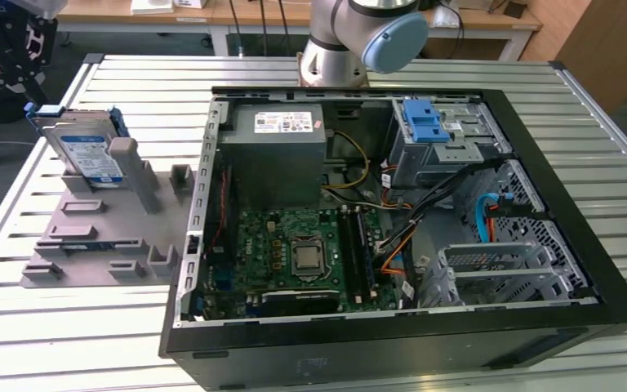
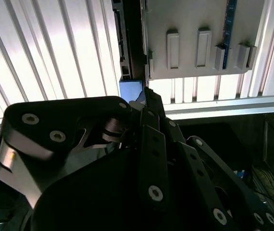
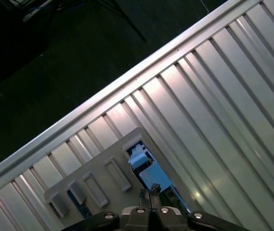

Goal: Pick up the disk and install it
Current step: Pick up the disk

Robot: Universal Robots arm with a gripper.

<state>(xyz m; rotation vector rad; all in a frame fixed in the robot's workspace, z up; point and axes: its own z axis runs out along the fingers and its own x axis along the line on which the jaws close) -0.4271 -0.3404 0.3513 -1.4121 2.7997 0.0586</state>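
Your claw (image 3: pixel 151 192) sits right at the top edge of the disk (image 1: pixel 81 151). It is fully shut, and grips nothing. Risk: a descent off-centre clips the blue bracket and tilts or jams the disk in its grey holder (image 1: pixel 101 224). The disk stands upright on edge, silver, blue-white label, blue-framed, on the tabletop (image 1: pixel 63 331) at 9 o'clock of the open computer case (image 1: pixel 346 349).

No print can be read on the disk (image 1: pixel 82 153)
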